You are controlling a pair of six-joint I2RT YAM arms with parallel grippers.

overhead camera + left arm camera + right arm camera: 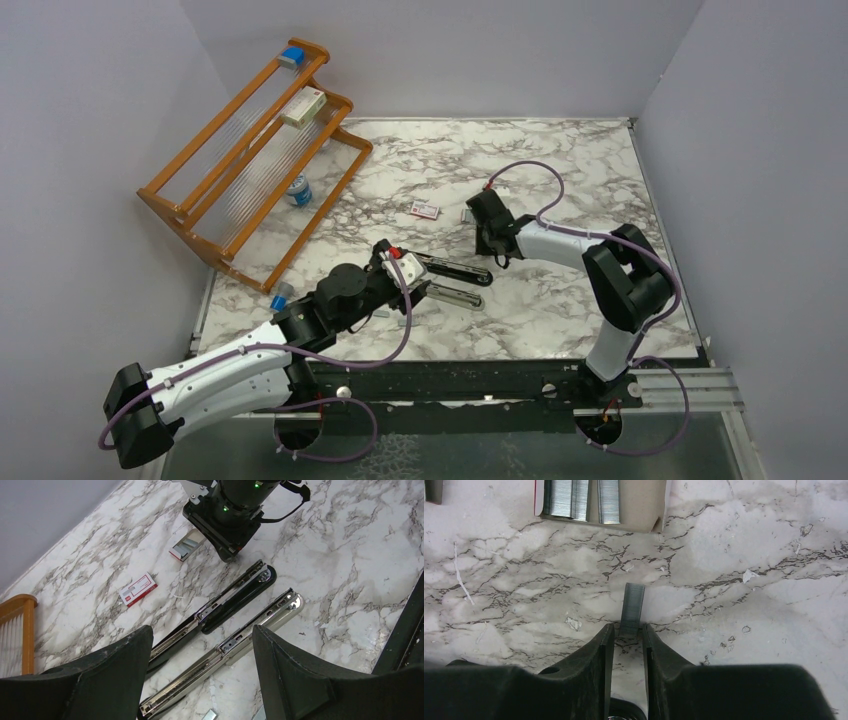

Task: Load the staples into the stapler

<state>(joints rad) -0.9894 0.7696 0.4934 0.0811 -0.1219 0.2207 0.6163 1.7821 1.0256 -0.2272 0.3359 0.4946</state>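
Right gripper (628, 630) has its fingers snug on either side of a loose staple strip (632, 605) on the table (749, 645). Can't tell if it's truly pinched. Left gripper (200, 632) hangs spread over the opened stapler (235, 600). Looks like the pick-up step to me. Next it needs a firm lift, then lining the strip up with the rail (260, 623).

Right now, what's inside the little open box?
Silver staple strips lie side by side in the open box, beside bare cardboard. Its far end is out of view.
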